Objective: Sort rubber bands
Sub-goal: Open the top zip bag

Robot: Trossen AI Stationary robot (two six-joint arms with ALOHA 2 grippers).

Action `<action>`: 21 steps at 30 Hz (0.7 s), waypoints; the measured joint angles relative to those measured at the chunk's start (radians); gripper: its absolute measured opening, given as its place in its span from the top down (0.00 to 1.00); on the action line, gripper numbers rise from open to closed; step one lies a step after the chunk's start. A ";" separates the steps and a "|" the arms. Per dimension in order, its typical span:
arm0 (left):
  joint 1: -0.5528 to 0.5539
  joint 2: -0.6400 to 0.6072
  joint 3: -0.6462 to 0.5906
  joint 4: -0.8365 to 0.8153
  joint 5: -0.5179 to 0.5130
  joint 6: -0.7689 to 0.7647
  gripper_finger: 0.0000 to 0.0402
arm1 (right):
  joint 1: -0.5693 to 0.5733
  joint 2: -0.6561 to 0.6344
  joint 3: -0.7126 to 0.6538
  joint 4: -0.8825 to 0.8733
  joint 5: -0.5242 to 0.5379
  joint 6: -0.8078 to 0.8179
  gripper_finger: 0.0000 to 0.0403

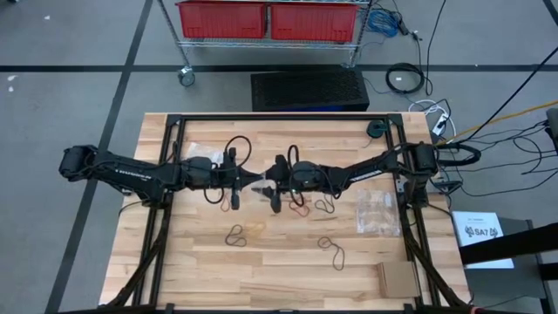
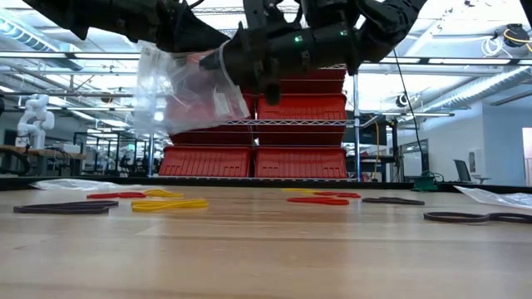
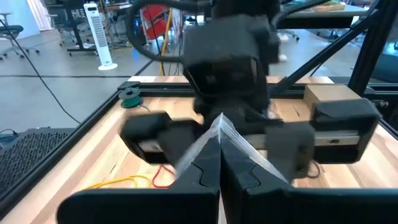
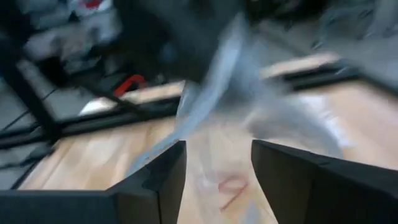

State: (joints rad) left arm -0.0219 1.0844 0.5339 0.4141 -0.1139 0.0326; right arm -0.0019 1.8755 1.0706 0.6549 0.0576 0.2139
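In the middle of the high view, the left hand (image 1: 247,186) is pinching a clear bag (image 2: 187,91) with fingers together, while the right hand (image 1: 272,186) is standing apart at its mouth. The bag should probably stay open and steady. Rubber bands (image 2: 169,203) are lying on the tabletop (image 1: 288,262); whether the bag contains anything cannot be told.

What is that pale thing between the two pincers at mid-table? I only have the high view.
Observer: A clear plastic bag. The low view shows it hanging in the air, lifted off the table.
Operator: Which arm holds it?
Observer: The left pincer. Its wrist view shows it shut on the bag's edge.
Operator: And the other arm?
Observer: The right pincer is open in its wrist view, with its fingers apart and the bag just ahead of them.
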 joint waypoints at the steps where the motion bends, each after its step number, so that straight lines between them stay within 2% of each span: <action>1: 0.000 0.000 0.000 0.000 0.000 0.000 1.00 | -0.003 0.000 0.000 0.018 0.000 0.000 0.58; 8: 0.000 0.000 0.000 0.001 0.000 0.000 1.00 | -0.006 0.001 0.000 0.058 -0.011 -0.017 0.70; 15: -0.007 0.000 0.000 0.021 0.000 0.000 1.00 | -0.006 0.034 0.000 0.076 -0.011 -0.019 0.97; 21: -0.014 0.005 0.000 0.046 0.000 -0.001 1.00 | -0.006 0.039 0.000 0.096 -0.011 -0.019 0.99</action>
State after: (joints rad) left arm -0.0359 1.0890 0.5339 0.4606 -0.1139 0.0315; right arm -0.0074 1.9141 1.0706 0.7513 0.0463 0.1951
